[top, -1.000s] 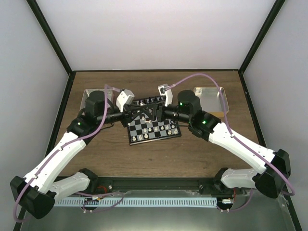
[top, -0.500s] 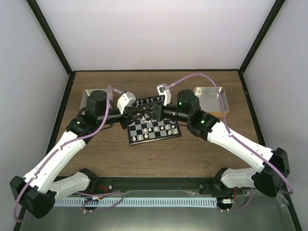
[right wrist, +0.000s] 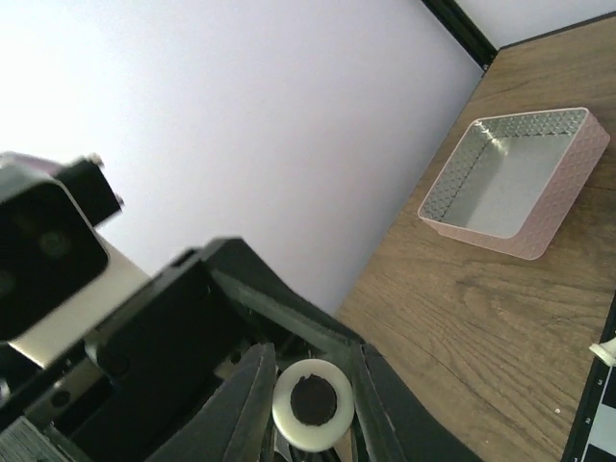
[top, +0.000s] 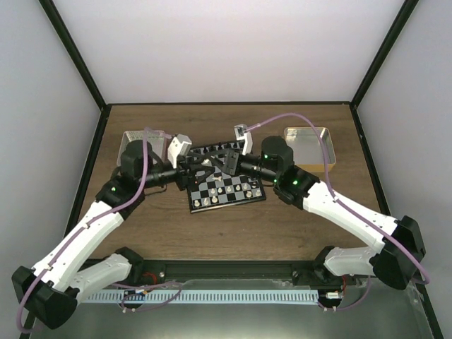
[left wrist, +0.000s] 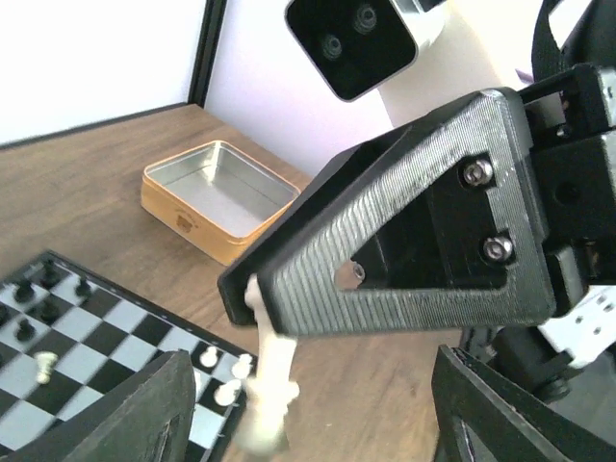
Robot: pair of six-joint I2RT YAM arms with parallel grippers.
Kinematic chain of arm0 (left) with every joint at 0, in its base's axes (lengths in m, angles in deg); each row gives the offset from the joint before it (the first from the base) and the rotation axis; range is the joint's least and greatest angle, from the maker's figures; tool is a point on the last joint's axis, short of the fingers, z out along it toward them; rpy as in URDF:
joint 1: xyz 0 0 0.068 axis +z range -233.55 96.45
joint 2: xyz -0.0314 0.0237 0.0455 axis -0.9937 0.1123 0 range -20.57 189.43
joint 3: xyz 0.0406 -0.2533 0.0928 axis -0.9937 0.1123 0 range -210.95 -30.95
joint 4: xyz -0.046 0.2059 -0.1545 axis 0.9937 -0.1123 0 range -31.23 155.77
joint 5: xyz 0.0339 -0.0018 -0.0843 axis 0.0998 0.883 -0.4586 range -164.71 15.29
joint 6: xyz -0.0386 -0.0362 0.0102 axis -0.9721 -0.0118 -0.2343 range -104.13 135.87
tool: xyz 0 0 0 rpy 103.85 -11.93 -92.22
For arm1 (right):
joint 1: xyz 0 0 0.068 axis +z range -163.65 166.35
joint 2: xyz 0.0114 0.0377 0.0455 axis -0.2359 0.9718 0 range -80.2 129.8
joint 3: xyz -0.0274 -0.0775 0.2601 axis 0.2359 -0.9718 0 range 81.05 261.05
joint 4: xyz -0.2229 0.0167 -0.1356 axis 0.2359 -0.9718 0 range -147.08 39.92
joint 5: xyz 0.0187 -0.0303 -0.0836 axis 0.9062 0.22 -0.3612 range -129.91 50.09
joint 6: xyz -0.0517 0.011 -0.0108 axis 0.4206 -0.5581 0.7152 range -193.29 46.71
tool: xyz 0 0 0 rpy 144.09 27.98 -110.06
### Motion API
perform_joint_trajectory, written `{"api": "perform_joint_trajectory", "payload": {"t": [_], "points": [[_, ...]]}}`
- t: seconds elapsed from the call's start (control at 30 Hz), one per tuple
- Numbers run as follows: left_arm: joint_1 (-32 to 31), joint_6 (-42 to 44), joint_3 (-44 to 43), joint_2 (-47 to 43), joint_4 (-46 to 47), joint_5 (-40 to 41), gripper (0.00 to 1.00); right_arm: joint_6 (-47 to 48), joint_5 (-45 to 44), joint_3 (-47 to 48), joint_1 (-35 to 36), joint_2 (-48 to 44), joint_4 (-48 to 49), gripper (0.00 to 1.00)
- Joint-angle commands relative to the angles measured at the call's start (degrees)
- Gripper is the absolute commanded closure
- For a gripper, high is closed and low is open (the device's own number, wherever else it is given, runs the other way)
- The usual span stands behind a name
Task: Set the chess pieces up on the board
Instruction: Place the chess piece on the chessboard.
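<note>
Left wrist: ribbed right tool [left wrist: 256, 292] clamped on cream piece [left wrist: 270, 383], left tool [left wrist: 322, 423] apart.

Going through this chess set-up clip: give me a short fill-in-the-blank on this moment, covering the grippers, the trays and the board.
1. The right gripper is shut on a cream-white chess piece, while the left gripper is ____.
2. Counting the pink tray and the orange tray, the table holds ____ trays.
3. The black pieces line the ____ edge of the board.
Missing words: open; two; far.
</note>
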Motion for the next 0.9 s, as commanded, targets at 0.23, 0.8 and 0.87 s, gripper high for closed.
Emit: {"api": "perform_joint_trajectory", "payload": {"t": [0.23,0.8,0.87], "points": [[0.03,-41.39,14.42,-7.64,34.06,7.86,0.27,-20.24,-5.98,-4.1,-0.03,-1.89,16.54,0.89],[-0.11,-53.43,18.56,-4.09,45.65,8.23,0.6,-28.41,-8.61,-4.06,0.01,-0.49,16.31,0.89],[-0.11,-53.15,18.92,-4.16,45.72,8.33,0.65,-28.67,-8.7,-3.99,0.01,-0.26,16.04,0.89]]}}
